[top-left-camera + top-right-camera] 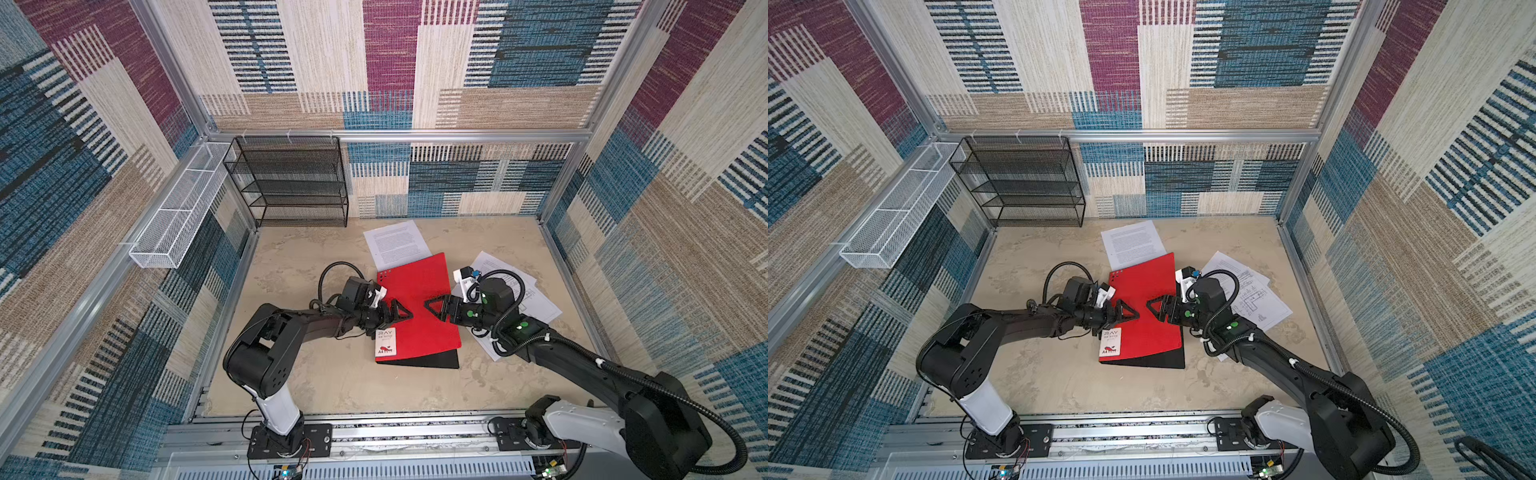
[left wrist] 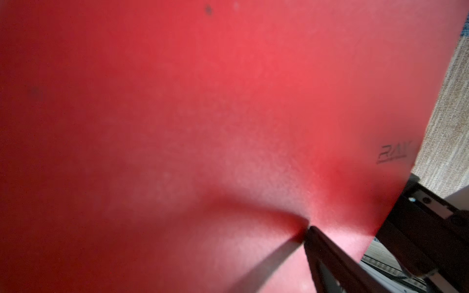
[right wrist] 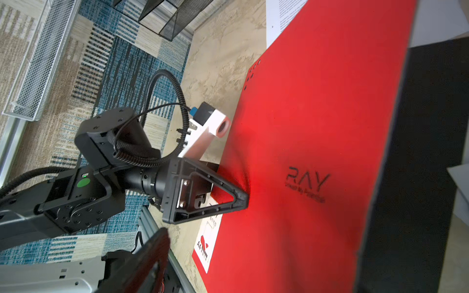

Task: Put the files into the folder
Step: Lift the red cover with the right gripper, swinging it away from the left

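My left gripper (image 1: 401,314), jaws apart, touches the red folder (image 1: 419,286) lying on the worktop (image 1: 316,257), the right gripper (image 1: 434,309) over its cover is apart too, and the files (image 1: 395,243) lie loose just beyond and right of it.

Patchwork carpet walls (image 1: 374,62), beige floor (image 1: 311,374), blk rack (image 1: 291,183)

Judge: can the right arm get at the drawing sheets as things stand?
Probably yes. The drawing sheets lie beside the folder with nothing on them, partly beneath that arm itself; the right gripper would just have to pull back.
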`<action>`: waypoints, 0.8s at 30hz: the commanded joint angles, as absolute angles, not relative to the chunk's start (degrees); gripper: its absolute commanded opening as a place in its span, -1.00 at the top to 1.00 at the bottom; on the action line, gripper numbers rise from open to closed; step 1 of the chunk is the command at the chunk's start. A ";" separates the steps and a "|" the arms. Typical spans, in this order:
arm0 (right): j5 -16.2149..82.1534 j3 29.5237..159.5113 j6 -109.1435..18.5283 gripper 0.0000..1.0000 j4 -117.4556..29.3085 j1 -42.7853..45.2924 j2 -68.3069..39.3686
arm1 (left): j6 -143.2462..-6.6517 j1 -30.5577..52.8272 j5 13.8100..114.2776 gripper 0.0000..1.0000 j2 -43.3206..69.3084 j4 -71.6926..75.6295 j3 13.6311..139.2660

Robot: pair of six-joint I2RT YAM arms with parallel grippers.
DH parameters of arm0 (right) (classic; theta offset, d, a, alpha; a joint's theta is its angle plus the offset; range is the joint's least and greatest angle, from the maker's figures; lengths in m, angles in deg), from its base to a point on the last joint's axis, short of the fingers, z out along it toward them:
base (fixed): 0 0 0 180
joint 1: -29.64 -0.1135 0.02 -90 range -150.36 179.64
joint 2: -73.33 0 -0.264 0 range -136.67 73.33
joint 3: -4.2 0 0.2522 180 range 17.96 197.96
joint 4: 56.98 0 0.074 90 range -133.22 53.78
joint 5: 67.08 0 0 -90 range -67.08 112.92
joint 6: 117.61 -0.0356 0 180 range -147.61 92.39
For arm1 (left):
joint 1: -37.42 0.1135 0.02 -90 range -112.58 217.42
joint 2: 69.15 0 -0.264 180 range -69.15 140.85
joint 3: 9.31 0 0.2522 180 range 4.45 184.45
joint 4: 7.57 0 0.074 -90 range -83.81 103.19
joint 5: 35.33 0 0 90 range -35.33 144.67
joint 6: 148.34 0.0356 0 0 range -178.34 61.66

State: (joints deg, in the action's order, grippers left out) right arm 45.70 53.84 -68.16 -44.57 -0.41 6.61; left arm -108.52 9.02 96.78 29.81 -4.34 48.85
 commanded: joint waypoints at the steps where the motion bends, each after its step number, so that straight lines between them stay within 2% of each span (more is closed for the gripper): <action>1: 42.44 56.44 -66.47 -0.24 -43.99 -0.52 7.24 | -106.89 8.86 90.46 -0.99 29.72 6.60 49.52; 9: 38.24 58.54 -65.41 0.62 -39.48 -0.51 4.98 | -105.85 11.57 95.44 -0.99 24.12 13.58 55.40; 13: 35.16 61.42 -63.81 0.97 -34.62 -0.60 4.66 | -99.67 14.97 87.24 -0.99 19.83 31.65 61.48; 16: 32.09 64.03 -62.13 1.00 -30.11 -0.73 4.41 | -94.24 15.51 77.81 -0.99 18.57 43.48 66.76; 24: 30.62 71.34 -60.00 1.00 -24.28 -2.90 4.04 | -90.88 15.79 72.21 -0.99 15.17 49.91 69.72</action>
